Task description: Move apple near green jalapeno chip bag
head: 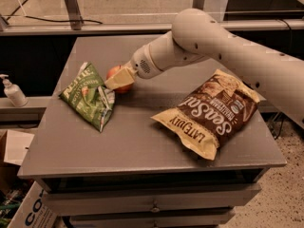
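Observation:
The red-orange apple [115,73] sits on the grey table [142,141], right beside the upper right edge of the crumpled green jalapeno chip bag [89,95]. My gripper [118,79] reaches in from the right on the white arm and is around the apple, its pale fingers covering the apple's front. The apple's middle is hidden behind the fingers.
A large brown-and-yellow chip bag [209,113] lies on the right half of the table. A white pump bottle [13,91] stands on a ledge at the left. A cardboard box [28,208] sits on the floor at the lower left. Drawers run under the table's front edge.

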Motion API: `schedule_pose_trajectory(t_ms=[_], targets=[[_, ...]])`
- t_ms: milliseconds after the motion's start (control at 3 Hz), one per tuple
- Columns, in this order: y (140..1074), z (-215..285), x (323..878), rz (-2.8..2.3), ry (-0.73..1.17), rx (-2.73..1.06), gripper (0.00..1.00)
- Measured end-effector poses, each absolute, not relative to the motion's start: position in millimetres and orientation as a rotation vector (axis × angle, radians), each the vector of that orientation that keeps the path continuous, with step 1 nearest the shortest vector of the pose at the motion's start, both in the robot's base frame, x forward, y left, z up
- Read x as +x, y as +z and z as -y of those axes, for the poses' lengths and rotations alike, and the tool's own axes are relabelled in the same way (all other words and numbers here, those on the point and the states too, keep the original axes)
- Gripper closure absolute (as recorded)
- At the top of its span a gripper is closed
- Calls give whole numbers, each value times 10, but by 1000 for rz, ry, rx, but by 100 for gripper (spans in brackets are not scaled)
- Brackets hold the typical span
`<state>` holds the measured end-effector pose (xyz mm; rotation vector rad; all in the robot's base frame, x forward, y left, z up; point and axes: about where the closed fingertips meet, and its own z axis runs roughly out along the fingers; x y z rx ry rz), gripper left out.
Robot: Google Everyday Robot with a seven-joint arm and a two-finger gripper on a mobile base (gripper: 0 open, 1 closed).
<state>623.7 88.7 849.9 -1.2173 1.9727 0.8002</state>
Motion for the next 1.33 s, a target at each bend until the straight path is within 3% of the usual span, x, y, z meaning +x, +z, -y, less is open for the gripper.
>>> schedule_pose_trajectory(t_ms=[333, 1000, 1333], targets=[[8525, -855, 6236, -1968, 797, -1215, 0], [8542, -592, 6228, -1929, 827, -1199, 0], [8519, -80, 6266, -1895, 862, -1127, 0]])
